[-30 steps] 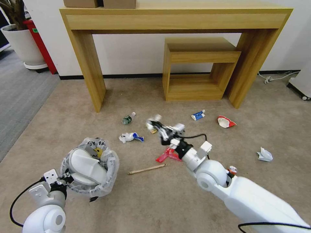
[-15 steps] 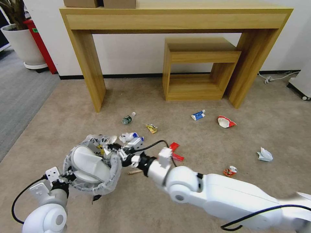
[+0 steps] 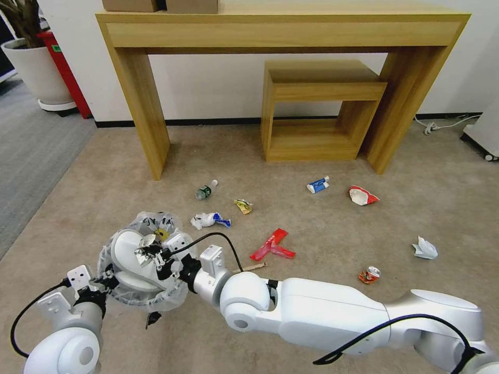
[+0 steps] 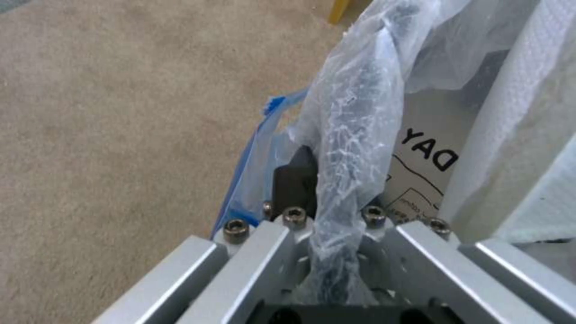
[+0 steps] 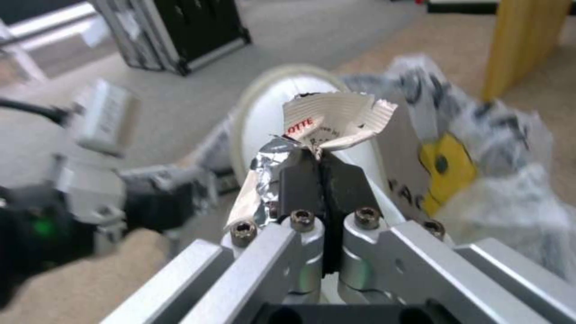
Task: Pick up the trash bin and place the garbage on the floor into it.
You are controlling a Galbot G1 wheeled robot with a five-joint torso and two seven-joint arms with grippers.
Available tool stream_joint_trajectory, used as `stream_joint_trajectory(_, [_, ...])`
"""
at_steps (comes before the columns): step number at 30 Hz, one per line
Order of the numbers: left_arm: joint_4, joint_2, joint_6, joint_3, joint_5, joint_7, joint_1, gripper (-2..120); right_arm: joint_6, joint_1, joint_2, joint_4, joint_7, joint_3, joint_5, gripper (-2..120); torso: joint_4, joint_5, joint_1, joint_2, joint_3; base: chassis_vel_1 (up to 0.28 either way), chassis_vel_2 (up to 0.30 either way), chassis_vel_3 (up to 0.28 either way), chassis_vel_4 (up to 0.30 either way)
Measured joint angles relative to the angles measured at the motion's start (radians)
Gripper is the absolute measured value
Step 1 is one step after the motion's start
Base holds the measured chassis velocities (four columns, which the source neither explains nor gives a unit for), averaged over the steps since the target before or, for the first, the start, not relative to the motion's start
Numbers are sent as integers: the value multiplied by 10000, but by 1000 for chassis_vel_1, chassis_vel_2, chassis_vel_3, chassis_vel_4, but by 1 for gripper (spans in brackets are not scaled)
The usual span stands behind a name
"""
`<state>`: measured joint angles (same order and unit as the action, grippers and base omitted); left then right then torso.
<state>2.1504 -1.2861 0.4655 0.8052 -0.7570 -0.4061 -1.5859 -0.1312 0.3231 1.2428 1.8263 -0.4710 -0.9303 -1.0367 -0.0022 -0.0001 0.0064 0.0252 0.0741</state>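
wrapper drop over held bin: entry for the present moment

- left end effector (image 3: 104, 280): clenched on the bag-covered rim of the trash bin (image 3: 143, 259), holding it just above the floor (image 3: 322, 228) at the robot's near left.
- right end effector (image 5: 321, 155): reaching across over the bin mouth, pads pinched together on a crumpled foil-and-paper wrapper (image 5: 327, 123) with red lettering.
- bin contents: white slippers (image 3: 127, 249) are lying inside the liner bag printed with a yellow figure (image 5: 441, 173).
- litter lying on the carpet: small bottle (image 3: 206, 190), blue-white wrapper (image 3: 209, 220), yellow wrapper (image 3: 243, 206), red paper (image 3: 272, 245), wooden stick (image 3: 252, 267), crushed can (image 3: 369, 274), blue-white tube (image 3: 317, 184), red-white packet (image 3: 362, 195), paper wad (image 3: 424, 248).
- handling note: release should come only with the wrapper well inside the rim, since light foil may catch on the slipper or bag and slide out; the left arm needs to be keeping the bin level.
- unclear: the dark bin wall is mostly hidden by plastic; the stick is partly covered by the right arm; bin depth remaining cannot be judged.
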Motion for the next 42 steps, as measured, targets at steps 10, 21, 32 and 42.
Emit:
stream_joint_trajectory(10, [125, 23, 0, -15, -17, 5, -101, 0, -911, 194, 713, -799, -1303, -276, 69, 0, 0, 1, 0, 0, 0, 0, 0, 0, 0])
stream_joint_trajectory(21, [216, 95, -20, -31, -45, 24, -161, 0, -1376, 378, 1401, -1888, -1748, -457, 191, 2, 0, 1, 0, 0, 0, 0, 0, 0, 0])
stream_joint_trajectory(32, [131, 355, 177, 23, -282, 6, -177, 0, -1383, 361, 1077, -1272, -1561, -294, 207, 43, 0, 2, 0, 0, 0, 0, 0, 0, 0])
stream_joint_trajectory(42, [41, 522, 435, 2, -582, -112, -201, 0, -1389, 567, 875, -924, -1460, 30, 272, 75, 0, 3, 0, 0, 0, 0, 0, 0, 0])
